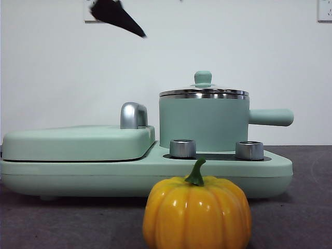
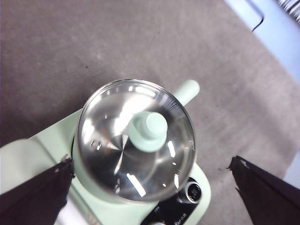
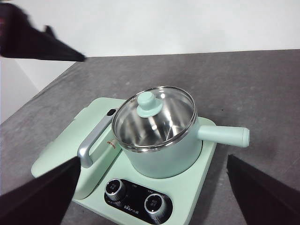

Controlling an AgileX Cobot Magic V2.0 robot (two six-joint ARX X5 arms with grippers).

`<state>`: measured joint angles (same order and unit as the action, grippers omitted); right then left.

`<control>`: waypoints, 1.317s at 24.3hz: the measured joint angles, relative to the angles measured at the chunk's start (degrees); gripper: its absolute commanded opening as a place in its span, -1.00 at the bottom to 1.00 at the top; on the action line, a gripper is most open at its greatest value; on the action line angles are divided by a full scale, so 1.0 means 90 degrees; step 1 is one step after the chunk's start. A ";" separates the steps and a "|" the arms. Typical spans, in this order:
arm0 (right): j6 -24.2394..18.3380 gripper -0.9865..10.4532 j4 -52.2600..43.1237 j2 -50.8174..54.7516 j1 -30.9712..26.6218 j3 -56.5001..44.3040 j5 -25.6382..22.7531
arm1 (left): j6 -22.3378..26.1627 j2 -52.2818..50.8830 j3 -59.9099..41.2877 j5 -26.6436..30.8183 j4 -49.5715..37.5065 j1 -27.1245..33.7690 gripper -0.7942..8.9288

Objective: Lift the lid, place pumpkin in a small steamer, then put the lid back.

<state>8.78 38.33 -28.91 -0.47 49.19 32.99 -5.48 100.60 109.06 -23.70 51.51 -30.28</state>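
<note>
While the lid [image 1: 203,91] sits closed on the small steamer [image 1: 203,123], lifting it is judged the step in hand. Left to right in the front view: griddle cover [image 1: 78,142], steamer on the base appliance [image 1: 155,174], handle pointing to 3 o'clock; the pumpkin [image 1: 197,212] stands at 6 o'clock of the steamer, on the table [image 1: 306,207], apart from the base.

Left gripper [image 2: 154,187] hangs above the lid, jaws spread wide, empty. Right gripper [image 3: 152,192] hovers further off, jaws also wide, empty.

Advice: centre on the knob [image 2: 149,131], descend straight, close on it, lift level.

Pumpkin's underside is cut off; the steamer's inside is blurred by glare.
</note>
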 measured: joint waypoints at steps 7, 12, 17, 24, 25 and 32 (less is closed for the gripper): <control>0.0000 0.04 0.0000 0.0000 0.0000 0.0000 0.0000 | 0.0046 0.1479 0.1722 0.0629 0.0605 -0.0464 0.31; 0.0000 0.04 0.0000 0.0000 0.0000 0.0000 0.0000 | 0.0051 0.2113 0.2375 0.0899 0.1052 -0.0712 0.31; 0.0000 0.04 0.0002 0.0000 0.0000 0.0000 0.0000 | 0.0248 0.2606 0.2429 0.1302 0.1430 -0.0979 0.31; 0.0000 0.04 0.0231 0.0000 0.0000 0.0000 0.0000 | 0.0780 0.2645 0.2448 0.1877 0.1394 -0.1270 -0.06; 0.0000 0.04 0.0272 0.0000 0.0000 0.0000 0.0000 | 0.0833 0.2650 0.2448 0.1885 0.1389 -0.1290 -0.18; 0.0000 0.04 0.0318 0.0000 0.0000 0.0000 0.0000 | 0.0969 0.2652 0.2518 0.1960 0.1394 -0.1307 -0.55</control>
<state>8.78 41.19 -28.91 -0.47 49.19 32.99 3.25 124.46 131.72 -6.07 64.05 -42.04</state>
